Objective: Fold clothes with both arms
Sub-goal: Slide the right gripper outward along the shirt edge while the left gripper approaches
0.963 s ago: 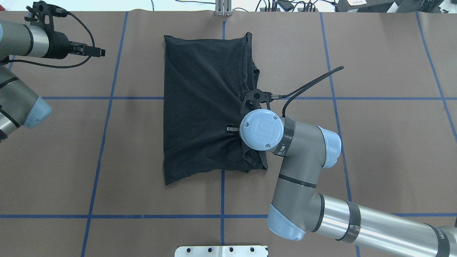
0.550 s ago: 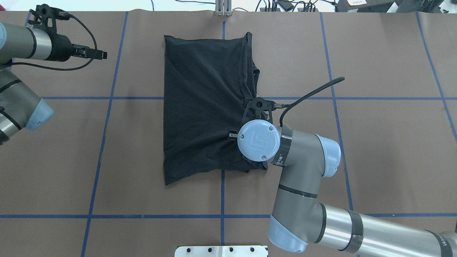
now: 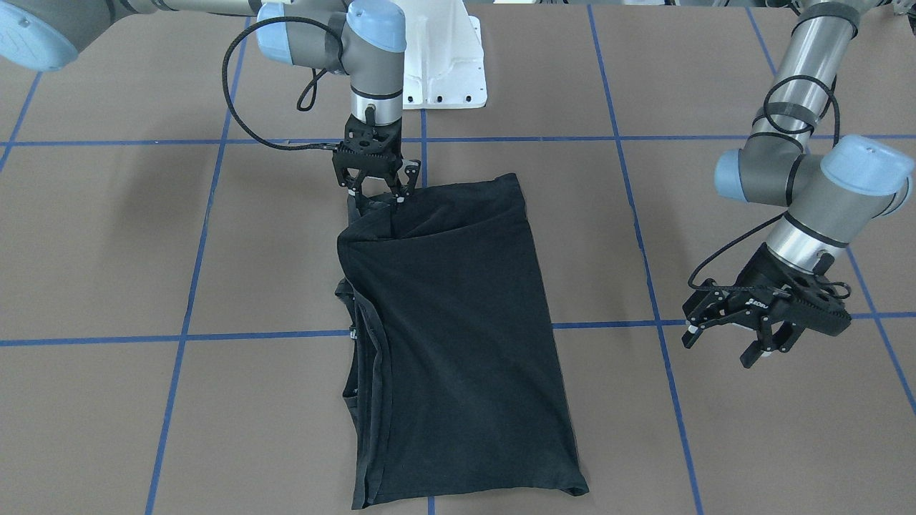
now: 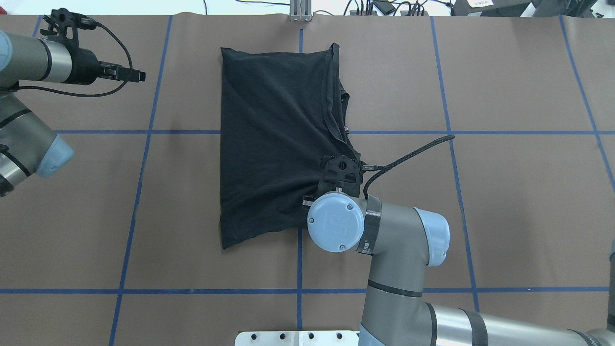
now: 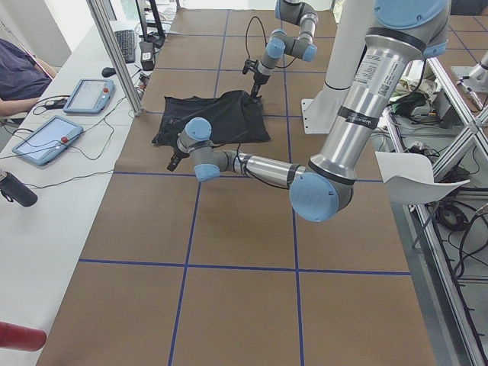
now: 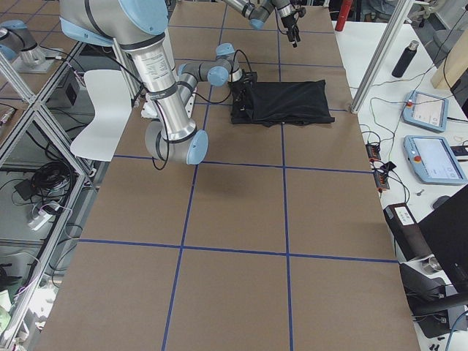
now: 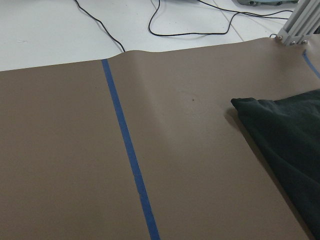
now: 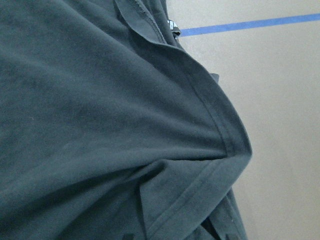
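Note:
The black T-shirt (image 4: 274,134) lies folded into a long rectangle with its plain side up, across the table's middle (image 3: 458,322). My right gripper (image 3: 376,199) stands upright over the corner nearest the robot's base, closing on the bunched hem. Creases run toward it. In the overhead view the right wrist covers the gripper's fingers. The right wrist view shows the hem (image 8: 220,135) raised off the paper. My left gripper (image 3: 719,347) hovers open and holds nothing, far to the shirt's side (image 4: 139,75). The left wrist view catches only the shirt's far corner (image 7: 285,130).
Brown paper with blue tape lines (image 4: 144,144) covers the table. The white pedestal base (image 3: 444,64) stands behind the shirt. An aluminium post (image 4: 300,12) and cables sit at the far edge. Tablets (image 5: 46,137) are beyond it.
My right gripper has moved toward the robot's base along the shirt's right edge, leaving the fabric where it lay. The left arm shifted only slightly.

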You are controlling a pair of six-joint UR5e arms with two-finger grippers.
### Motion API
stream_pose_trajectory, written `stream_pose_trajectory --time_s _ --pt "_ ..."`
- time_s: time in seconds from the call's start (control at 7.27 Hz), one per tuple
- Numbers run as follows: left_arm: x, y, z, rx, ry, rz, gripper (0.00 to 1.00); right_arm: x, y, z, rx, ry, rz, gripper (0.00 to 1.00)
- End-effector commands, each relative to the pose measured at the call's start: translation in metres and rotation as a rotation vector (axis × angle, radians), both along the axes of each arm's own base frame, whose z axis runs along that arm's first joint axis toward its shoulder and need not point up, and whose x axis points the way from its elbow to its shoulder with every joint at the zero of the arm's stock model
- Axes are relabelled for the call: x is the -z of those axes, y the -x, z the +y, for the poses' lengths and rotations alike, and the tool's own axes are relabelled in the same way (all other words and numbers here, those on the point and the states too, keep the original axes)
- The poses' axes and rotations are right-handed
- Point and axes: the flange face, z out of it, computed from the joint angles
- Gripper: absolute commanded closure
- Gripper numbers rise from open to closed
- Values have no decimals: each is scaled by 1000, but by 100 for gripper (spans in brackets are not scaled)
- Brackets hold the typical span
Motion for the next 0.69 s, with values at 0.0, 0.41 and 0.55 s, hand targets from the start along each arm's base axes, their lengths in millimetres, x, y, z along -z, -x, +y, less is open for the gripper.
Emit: stream_pose_trajectory --time_s 0.0,0.41,0.55 --pt "-3 0 0 0 3 -3 0 -4 9 8 -22 0 1 45" --pt "-3 0 0 0 3 -3 0 -2 8 5 -29 -8 -1 100" --pt "-3 0 0 0 3 -3 0 0 6 2 -28 -14 -1 100"
